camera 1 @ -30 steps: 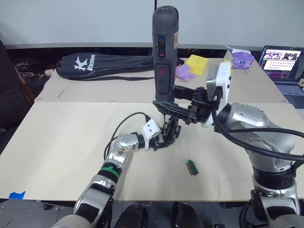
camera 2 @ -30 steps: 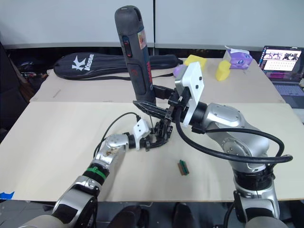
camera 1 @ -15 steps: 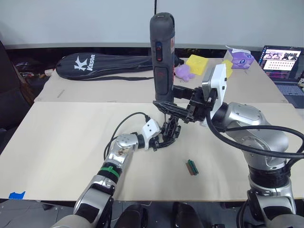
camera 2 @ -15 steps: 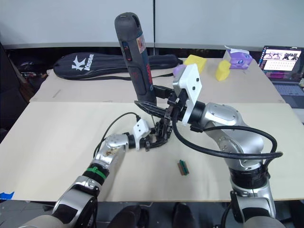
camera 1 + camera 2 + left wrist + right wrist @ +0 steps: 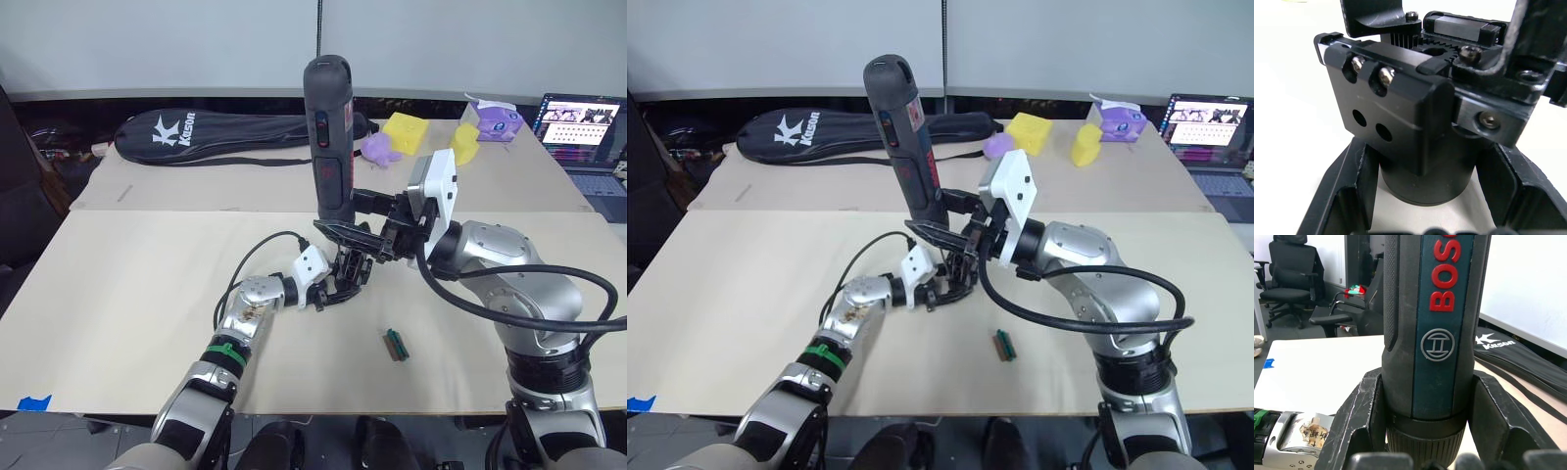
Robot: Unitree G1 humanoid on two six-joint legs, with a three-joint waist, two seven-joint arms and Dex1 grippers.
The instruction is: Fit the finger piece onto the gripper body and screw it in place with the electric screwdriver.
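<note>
My right gripper (image 5: 340,227) is shut on the electric screwdriver (image 5: 328,137), a thick dark cylinder with red marks, held upright with its thin bit pointing down. Directly under the bit sits the gripper body (image 5: 345,279), a small black block on a round base (image 5: 1425,181). My left gripper (image 5: 328,291) is shut on it, one finger (image 5: 1349,191) on each side of the base. In the right wrist view both fingers (image 5: 1359,416) clasp the screwdriver's barrel (image 5: 1435,333). I cannot tell the finger piece apart from the body's other black parts.
A tiny green-and-brown piece (image 5: 395,345) lies on the beige table (image 5: 127,294) right of the body. At the back are a black racket bag (image 5: 196,132), yellow (image 5: 404,130) and purple (image 5: 380,149) toys and a laptop (image 5: 580,122). Blue tape (image 5: 34,401) marks the front left edge.
My right arm has lowered the screwdriver and shifted it slightly left, bringing the bit down toward the gripper body. The left gripper and the body have stayed put.
</note>
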